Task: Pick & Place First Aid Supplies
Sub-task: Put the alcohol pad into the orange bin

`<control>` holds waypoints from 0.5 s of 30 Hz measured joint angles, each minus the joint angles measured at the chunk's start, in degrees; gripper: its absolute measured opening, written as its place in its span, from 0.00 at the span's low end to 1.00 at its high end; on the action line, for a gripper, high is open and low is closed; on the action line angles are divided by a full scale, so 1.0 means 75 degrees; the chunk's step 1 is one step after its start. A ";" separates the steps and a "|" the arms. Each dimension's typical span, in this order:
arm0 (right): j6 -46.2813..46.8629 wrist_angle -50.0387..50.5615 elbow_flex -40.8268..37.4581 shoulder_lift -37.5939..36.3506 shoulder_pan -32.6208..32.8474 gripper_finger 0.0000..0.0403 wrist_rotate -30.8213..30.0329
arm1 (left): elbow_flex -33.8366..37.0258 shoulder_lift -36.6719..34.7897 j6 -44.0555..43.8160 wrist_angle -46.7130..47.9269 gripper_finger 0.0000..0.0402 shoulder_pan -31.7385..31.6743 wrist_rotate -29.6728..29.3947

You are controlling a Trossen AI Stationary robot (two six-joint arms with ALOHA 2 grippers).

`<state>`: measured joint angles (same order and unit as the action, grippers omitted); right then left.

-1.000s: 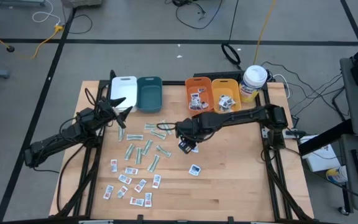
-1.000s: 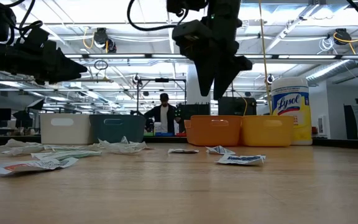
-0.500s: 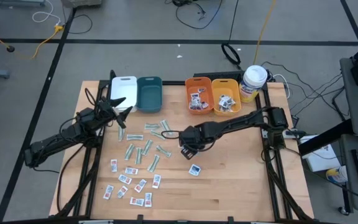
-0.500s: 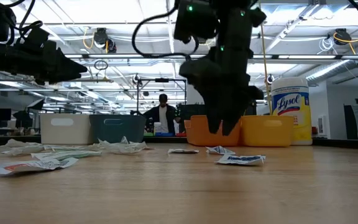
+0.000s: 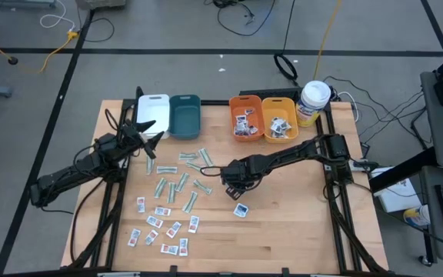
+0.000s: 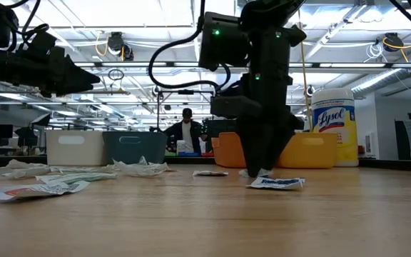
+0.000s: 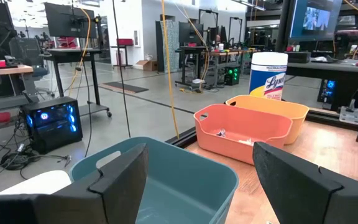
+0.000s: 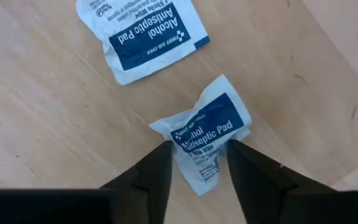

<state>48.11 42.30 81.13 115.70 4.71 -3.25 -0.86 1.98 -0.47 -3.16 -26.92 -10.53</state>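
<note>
one right claw [image 8: 197, 165] straddles a crumpled antiseptic pad packet [image 8: 205, 132].

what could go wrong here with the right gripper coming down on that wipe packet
1. The right gripper straddles only one crumpled end of the wipe packet, so the pinch may slip off as it lifts.
2. A second packet lies close by on the table; a sideways drag could nudge it.
3. The fingers sit low over the wood, so they may scrape it.
</note>
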 joint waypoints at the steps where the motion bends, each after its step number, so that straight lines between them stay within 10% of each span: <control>1: -0.0073 -0.0008 0.0002 0.0003 0.0000 0.33 -0.0018 | 0.0000 -0.0003 -0.0001 -0.0003 0.74 0.0000 0.0000; 8: -0.1342 0.0097 0.0052 -0.0023 -0.0006 0.04 -0.0036 | 0.0000 0.0000 0.0001 -0.0003 0.74 0.0000 -0.0002; 15: -0.2805 0.1365 0.0815 -0.0116 -0.0100 0.04 0.0055 | 0.0000 0.0000 0.0001 -0.0003 0.74 0.0000 -0.0002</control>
<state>27.07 52.54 87.24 114.83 3.96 -2.83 -0.86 1.98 -0.46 -3.18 -26.92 -10.54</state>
